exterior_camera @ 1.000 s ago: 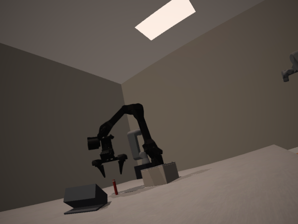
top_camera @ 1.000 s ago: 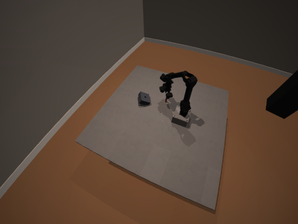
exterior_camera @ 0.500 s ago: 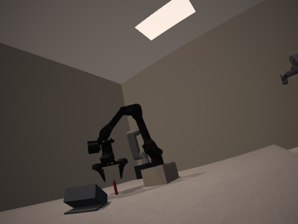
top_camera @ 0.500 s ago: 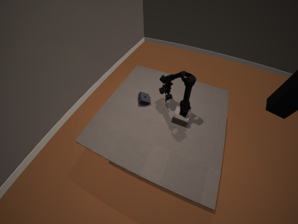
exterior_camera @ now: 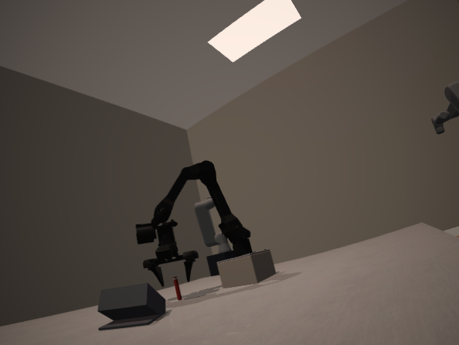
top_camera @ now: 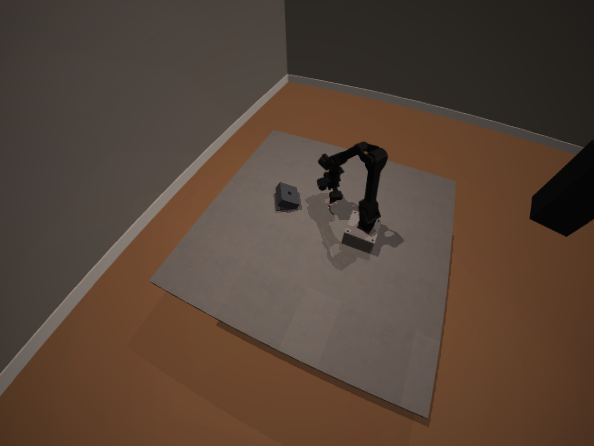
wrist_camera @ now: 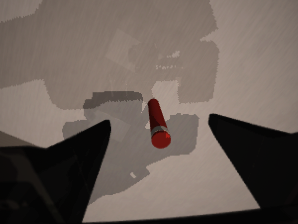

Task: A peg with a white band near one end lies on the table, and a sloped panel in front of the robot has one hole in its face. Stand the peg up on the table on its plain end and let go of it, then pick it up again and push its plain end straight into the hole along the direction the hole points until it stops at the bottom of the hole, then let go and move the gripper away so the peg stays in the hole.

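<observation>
The red peg (exterior_camera: pixel 177 290) (wrist_camera: pixel 156 116) stands upright on the table, with its white band near the top end and its plain end down. In the top view only a small red spot of it shows below the gripper. My gripper (exterior_camera: pixel 175 283) (wrist_camera: pixel 160 121) is open and points down over the peg. In the wrist view the peg shows between the two fingertips, with a wide gap on both sides; nothing is held. The grey sloped panel (top_camera: pixel 282 192) (exterior_camera: pixel 124 302) stands apart from the peg. Its hole (top_camera: pixel 289 193) shows dark and empty in the top view; the exterior view does not show the hole.
The arm's pale base block (top_camera: pixel 358 243) (exterior_camera: pixel 236 273) stands on the table behind the peg, on the side away from the panel. The exterior view shows a grey arm (exterior_camera: pixel 205 224) behind my arm and part of another at the right edge. The arm's shadow falls around the peg.
</observation>
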